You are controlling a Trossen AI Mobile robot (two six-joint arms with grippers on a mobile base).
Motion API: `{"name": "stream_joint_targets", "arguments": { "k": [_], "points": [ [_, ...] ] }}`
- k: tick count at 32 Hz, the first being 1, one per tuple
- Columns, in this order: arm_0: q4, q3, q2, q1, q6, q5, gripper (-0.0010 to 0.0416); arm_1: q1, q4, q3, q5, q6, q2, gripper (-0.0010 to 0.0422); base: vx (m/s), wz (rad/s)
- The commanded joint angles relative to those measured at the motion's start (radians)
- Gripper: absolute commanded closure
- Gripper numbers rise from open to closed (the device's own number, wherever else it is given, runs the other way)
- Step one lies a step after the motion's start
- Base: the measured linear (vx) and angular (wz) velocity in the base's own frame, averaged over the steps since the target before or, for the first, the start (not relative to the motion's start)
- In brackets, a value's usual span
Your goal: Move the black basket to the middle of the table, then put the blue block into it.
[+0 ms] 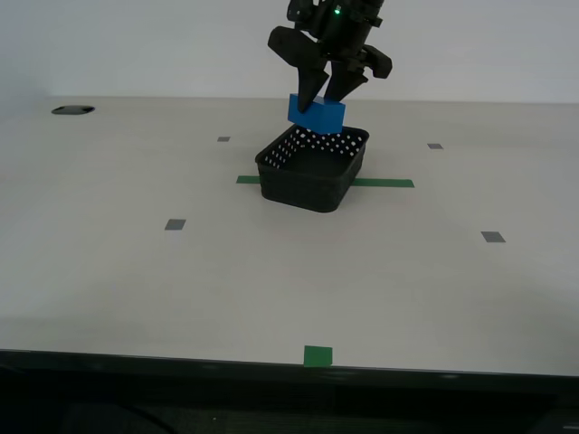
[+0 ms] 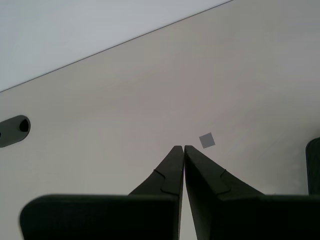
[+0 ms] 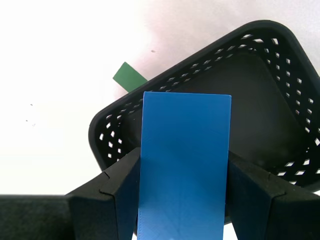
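You are on the second step: the black basket [image 1: 314, 169] already sits near the middle of the table [image 1: 136, 271], straddling the green tape strip [image 1: 384, 183], and the blue block [image 1: 317, 114] is in the air above the basket's open inside. It has not gone in yet.

My first gripper [image 1: 324, 90] has its jaws clamped on the blue block, one finger on each long side face, as the first wrist view shows plainly; the block [image 3: 184, 165] stands between them with the basket's [image 3: 280, 45] open floor lying beyond and below it. The block touches nothing but the fingers.

Your next move, as I judge it, calls for parting the jaws right here to let the block go. Released from here, it should drop into the basket.

My second gripper [image 2: 183, 149] is away from the work, jaws pressed together on nothing, above bare table near a small grey square mark [image 2: 206, 140].
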Motion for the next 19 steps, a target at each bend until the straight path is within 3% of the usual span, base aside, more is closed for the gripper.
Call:
{"name": "stream_joint_targets", "arguments": {
  "k": [1,4,14,19],
  "points": [
    [0.009,0.001,-0.001,0.001,-0.004,-0.005,0.0391,0.0,-0.001,0.001,-0.001,0.002,0.0,0.0412,0.0,0.0],
    [0.011,0.001,-0.001,0.002,-0.004,-0.005,0.036,0.0,-0.001,0.001,-0.001,0.002,0.0,0.0412,0.0,0.0],
    [0.006,0.001,-0.001,0.004,0.006,-0.004,0.0124,-0.001,-0.018,0.001,-0.001,-0.006,0.0,0.0412,0.0,0.0],
    [-0.001,0.001,-0.001,0.005,0.016,-0.003,0.0088,-0.002,-0.019,0.001,-0.001,-0.006,0.0,0.0412,0.0,0.0]
  ]
}}
